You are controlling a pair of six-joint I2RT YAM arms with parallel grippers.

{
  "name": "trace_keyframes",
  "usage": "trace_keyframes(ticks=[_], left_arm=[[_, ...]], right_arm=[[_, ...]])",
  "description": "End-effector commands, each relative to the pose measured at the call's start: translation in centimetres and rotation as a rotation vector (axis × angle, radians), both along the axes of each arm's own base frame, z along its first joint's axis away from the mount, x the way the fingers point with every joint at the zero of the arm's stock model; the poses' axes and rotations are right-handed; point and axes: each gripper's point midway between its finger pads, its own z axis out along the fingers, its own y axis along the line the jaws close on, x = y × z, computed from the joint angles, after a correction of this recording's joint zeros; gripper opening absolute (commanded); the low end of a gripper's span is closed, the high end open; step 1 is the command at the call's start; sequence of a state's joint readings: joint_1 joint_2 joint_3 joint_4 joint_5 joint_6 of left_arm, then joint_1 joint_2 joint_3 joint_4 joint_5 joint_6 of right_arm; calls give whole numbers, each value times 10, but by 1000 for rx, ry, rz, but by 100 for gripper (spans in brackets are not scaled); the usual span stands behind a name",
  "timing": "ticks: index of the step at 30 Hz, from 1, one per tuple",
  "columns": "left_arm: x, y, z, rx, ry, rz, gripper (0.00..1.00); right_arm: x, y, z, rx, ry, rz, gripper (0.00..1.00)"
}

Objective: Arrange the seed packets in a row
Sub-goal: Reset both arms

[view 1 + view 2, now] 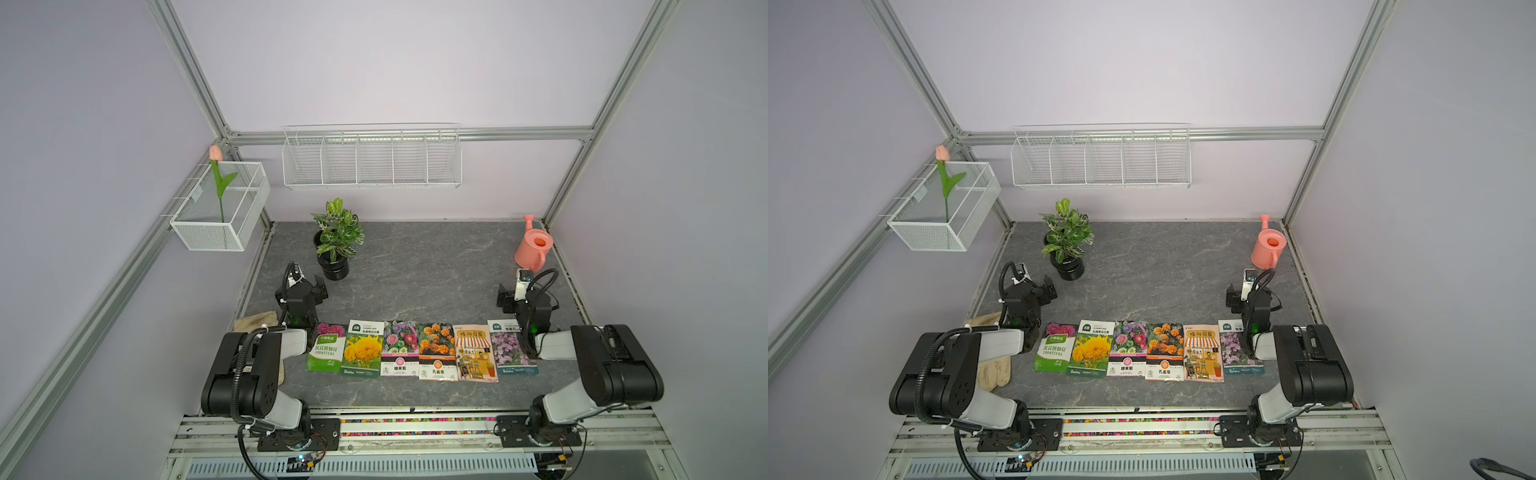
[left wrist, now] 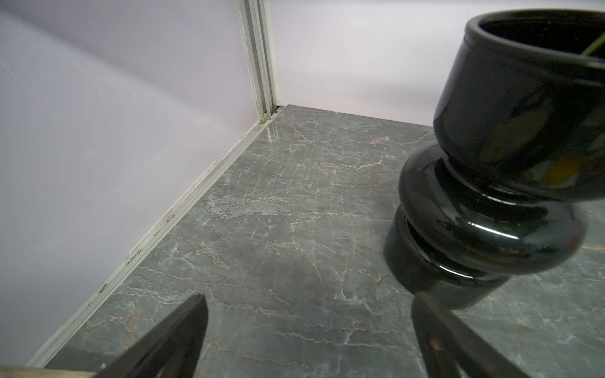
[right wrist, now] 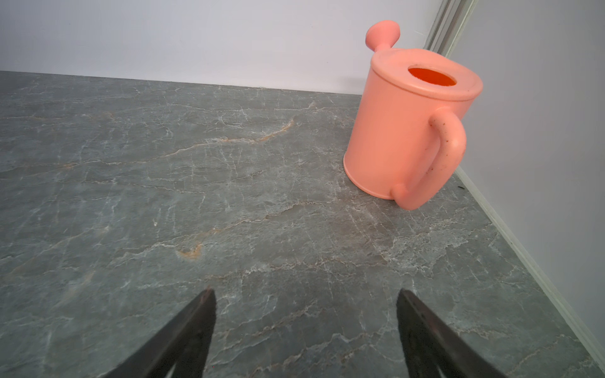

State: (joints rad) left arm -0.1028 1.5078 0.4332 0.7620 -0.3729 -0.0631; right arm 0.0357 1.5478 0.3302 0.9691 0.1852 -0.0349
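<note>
Several seed packets lie face up, side by side in a row near the table's front, seen in both top views. From left to right they are green [image 1: 327, 349], yellow [image 1: 363, 349], pink-and-purple [image 1: 400, 349], orange [image 1: 437, 351], a shop-front picture [image 1: 476, 353] and lilac [image 1: 512, 349]. My left gripper [image 1: 311, 286] [image 2: 307, 304] hovers behind the row's left end, open and empty. Behind the right end, my right gripper [image 1: 509, 297] [image 3: 306, 297] is open and empty too. My right forearm covers part of the lilac packet [image 1: 1239, 349]. Neither wrist view shows a packet.
A potted plant in a black pot [image 1: 334, 266] [image 2: 491, 163] stands close to my left gripper. A pink watering can [image 1: 532, 249] [image 3: 409, 131] sits at the back right corner. A beige glove [image 1: 992, 370] lies under my left arm. Wire baskets [image 1: 220, 208] [image 1: 372, 162] hang on the walls.
</note>
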Motion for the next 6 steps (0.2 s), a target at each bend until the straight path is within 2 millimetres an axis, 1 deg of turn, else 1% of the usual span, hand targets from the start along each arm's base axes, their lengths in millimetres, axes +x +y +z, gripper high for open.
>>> trace_keyframes(ticks=[1, 6], left_arm=[[-1, 2, -2, 7, -4, 0, 100], [-1, 2, -2, 7, -4, 1, 100]], right_arm=[[5, 5, 6, -15, -21, 25, 88], [3, 4, 7, -17, -30, 22, 88]])
